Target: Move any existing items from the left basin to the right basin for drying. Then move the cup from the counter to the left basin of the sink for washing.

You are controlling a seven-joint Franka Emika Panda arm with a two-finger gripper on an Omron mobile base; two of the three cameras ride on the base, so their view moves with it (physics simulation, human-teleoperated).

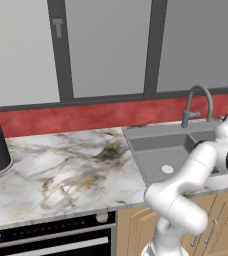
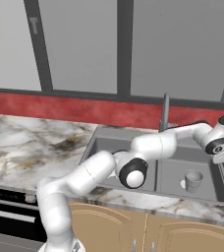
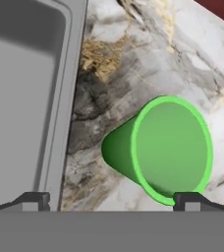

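1. We see the tool [image 3: 112, 201] with its jaws spread as wide as they go and nothing between them; its two dark fingertips [image 3: 33, 201] stand well apart at the bottom of the hand view.
2. Just beyond the fingertips a green cup [image 3: 165, 150] stands on the marble counter [image 3: 109, 74], its open mouth facing the camera; the right-hand tip overlaps its rim in the picture, but we cannot tell whether they touch.
3. The cup stands just beside the raised grey rim of the sink [image 3: 60, 98], outside the wells.
4. In the right base view the arm stretches across the sink to its far right side.
5. There a grey cup [image 2: 193, 180] stands upright in the right basin [image 2: 207, 170].
6. The left basin [image 1: 158, 157] shows a round white drain [image 1: 167, 169].
7. The arched faucet [image 1: 197, 102] rises behind the sink, before the red strip.
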